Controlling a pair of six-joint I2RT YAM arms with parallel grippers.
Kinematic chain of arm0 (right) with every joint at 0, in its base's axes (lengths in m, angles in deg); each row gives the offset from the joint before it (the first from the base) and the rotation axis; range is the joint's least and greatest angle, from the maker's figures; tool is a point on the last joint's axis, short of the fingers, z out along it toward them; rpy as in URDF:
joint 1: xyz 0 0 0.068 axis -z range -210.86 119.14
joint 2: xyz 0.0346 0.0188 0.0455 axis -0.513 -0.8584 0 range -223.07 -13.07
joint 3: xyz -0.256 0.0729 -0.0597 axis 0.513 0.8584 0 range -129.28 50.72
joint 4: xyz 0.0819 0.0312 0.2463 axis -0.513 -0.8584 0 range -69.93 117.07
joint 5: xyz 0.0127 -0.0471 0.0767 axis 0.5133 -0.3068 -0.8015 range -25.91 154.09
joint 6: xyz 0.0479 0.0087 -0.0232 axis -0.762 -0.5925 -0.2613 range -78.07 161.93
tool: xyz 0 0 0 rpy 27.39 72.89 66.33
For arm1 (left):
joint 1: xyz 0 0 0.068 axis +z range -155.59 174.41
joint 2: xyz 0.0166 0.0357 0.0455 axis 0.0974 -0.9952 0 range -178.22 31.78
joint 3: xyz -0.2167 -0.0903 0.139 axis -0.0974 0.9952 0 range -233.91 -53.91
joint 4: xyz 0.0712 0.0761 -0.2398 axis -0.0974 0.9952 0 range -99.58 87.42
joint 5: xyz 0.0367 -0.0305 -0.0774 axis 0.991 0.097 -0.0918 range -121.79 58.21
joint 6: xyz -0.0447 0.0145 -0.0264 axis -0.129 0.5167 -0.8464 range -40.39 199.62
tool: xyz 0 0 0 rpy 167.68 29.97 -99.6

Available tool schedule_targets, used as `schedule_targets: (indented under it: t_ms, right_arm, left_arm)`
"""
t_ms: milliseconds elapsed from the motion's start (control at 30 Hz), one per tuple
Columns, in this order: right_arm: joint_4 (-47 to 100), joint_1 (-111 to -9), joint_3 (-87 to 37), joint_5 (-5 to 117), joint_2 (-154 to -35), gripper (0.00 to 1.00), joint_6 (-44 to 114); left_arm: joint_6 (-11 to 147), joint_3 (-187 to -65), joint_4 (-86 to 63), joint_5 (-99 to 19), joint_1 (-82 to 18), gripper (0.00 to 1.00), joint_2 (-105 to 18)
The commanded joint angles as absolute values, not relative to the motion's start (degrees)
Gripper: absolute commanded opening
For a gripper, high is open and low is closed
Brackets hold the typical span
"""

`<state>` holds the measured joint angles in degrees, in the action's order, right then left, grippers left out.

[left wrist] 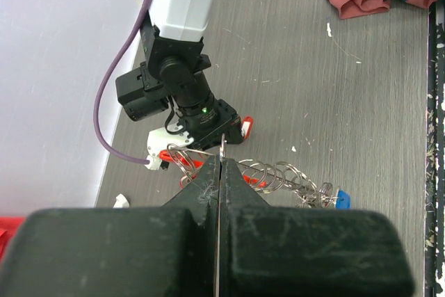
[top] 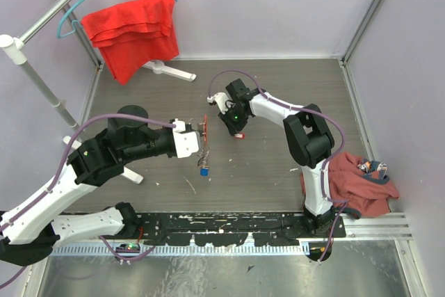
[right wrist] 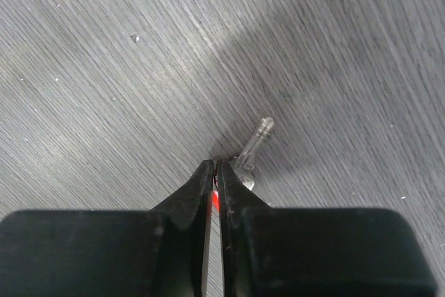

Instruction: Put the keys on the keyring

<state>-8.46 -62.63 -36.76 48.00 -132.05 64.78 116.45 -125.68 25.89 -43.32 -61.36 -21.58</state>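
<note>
Key (right wrist: 250,151), red-headed, in right claw (right wrist: 217,168); keyring (left wrist: 278,170) in left claw (left wrist: 221,165).

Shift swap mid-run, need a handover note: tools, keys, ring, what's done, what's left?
Left tool: shut on the keyring; a blue-tagged key sits at the ring's far end.
Right tool: shut on a red key by its head, low at the table, apart from the ring.
Done: ring gripped, red key pinched.
Left: bring the red key to the ring and thread it on.
</note>
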Motion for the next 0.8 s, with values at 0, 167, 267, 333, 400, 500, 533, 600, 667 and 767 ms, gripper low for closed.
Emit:
schedule_targets:
  t_ms: [0, 167, 267, 333, 400, 500, 533, 600, 667, 767]
  right_arm:
    - [-8.7, -62.94, -38.75, 47.72, -129.35, 0.09, 65.57]
    - [-8.23, -62.94, -38.48, 47.17, -126.34, 0.01, 65.32]
    - [-7.68, -62.65, -37.45, 46.22, -122.5, 0.01, 65.48]
    - [-7.81, -62.23, -37.01, 44.71, -119.68, 0.01, 65.63]
    - [-7.82, -61.84, -36.31, 42.64, -116.37, 0.01, 65.72]
    - [-7.3, -61.18, -34.09, 38.01, -109.42, 0.01, 66.83]
    - [-7.09, -61.11, -33.42, 37.16, -106.99, 0.01, 67.27]
    - [-6.09, -60.73, -32.09, 35.1, -102.31, 0.01, 67.56]
    - [-5.37, -60.36, -31.27, 32.84, -97.96, 0.01, 68.03]
    - [-5.2, -60.22, -31.11, 28.58, -92.32, 0.01, 68.91]
  left_arm:
    - [116.79, -127.35, 23.65, -43.92, -61.51, 0.0, -21.24]
    - [116.95, -127.07, 23.27, -43.76, -61.54, 0.0, -21.23]
    - [116.76, -126.73, 22.52, -43.67, -61.54, 0.0, -21.04]
    - [116.63, -126.55, 21.98, -43.61, -61.5, 0.0, -20.92]
    - [116.47, -126.56, 21.51, -43.55, -61.53, 0.0, -20.85]
    - [115.99, -126.26, 20.21, -43.57, -61.49, 0.0, -20.38]
    - [115.88, -126.06, 19.65, -43.53, -61.51, 0.0, -20.23]
    - [115.83, -125.54, 18.36, -43.56, -61.55, 0.0, -19.5]
    - [115.67, -124.66, 16.6, -43.26, -61.49, 0.0, -18.78]
    - [115.99, -123.44, 13.91, -43.72, -61.54, 0.0, -17.66]
